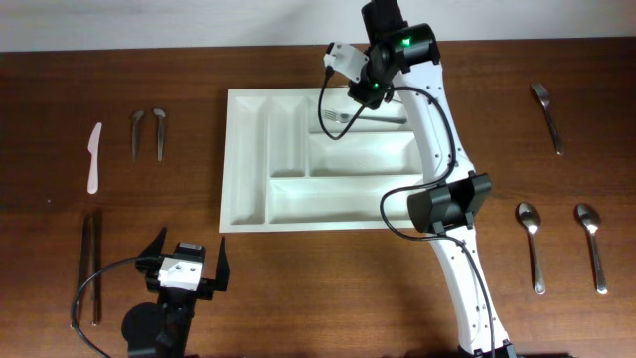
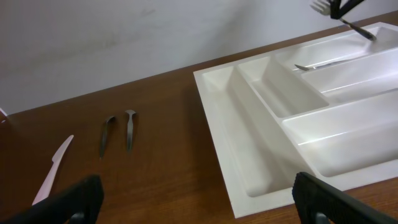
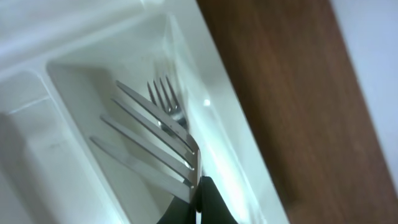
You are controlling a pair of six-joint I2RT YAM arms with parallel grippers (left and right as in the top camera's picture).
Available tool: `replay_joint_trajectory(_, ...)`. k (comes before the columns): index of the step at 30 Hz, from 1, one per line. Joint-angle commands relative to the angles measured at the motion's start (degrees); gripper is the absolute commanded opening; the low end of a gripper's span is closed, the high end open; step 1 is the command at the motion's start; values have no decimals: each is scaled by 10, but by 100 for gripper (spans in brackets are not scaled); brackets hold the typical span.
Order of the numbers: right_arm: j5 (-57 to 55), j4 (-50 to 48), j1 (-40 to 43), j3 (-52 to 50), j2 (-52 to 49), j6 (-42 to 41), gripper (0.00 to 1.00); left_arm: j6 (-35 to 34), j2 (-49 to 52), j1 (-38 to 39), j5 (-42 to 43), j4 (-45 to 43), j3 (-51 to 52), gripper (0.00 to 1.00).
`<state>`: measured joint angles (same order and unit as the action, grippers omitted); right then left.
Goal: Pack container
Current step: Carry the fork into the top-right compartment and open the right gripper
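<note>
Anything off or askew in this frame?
Nothing stands out. The tray looks intact and nothing is spilled. The right gripper holds a fork over the far long compartment, where a second fork lies flat.

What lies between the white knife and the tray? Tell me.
Two small metal utensils, side by side; the overhead view shows them.
</note>
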<state>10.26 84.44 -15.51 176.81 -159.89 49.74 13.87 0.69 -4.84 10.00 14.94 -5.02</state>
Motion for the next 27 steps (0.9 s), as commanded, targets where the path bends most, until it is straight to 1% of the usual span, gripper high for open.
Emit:
replay_joint_trajectory(1,16,0,3,-24,23,9,4,-1,-1,3,-4,0,3,99)
replay_joint_trajectory(7,22,-12,3,-54,23,10,4,-1,-1,3,-4,0,3,99)
replay_joint_trajectory(10,22,-16,3,-58,23,10,5,-1,-1,3,-4,0,3,99)
replay_joint_trajectory(11,22,-17,3,-58,23,10,8,-1,-1,3,-4,0,3,99)
replay_joint_trajectory(13,22,-22,3,-58,23,10,20,-2,-1,3,-4,0,3,99)
replay_joint_trajectory(18,22,-24,3,-58,23,8,31,-2,-1,3,-4,0,3,99)
replay_joint_trajectory(19,22,-24,3,-57,24,8,37,-2,-1,3,-4,0,3,99)
replay_joint_trajectory(22,18,-24,3,-49,32,-11,67,-2,-1,3,-4,0,3,99)
replay_joint_trajectory(24,-1,-24,6,-36,43,-29,99,-2,-1,3,-4,0,3,99)
replay_joint_trajectory(27,-77,-24,20,-14,70,-70,99,-2,-1,3,-4,0,3,99)
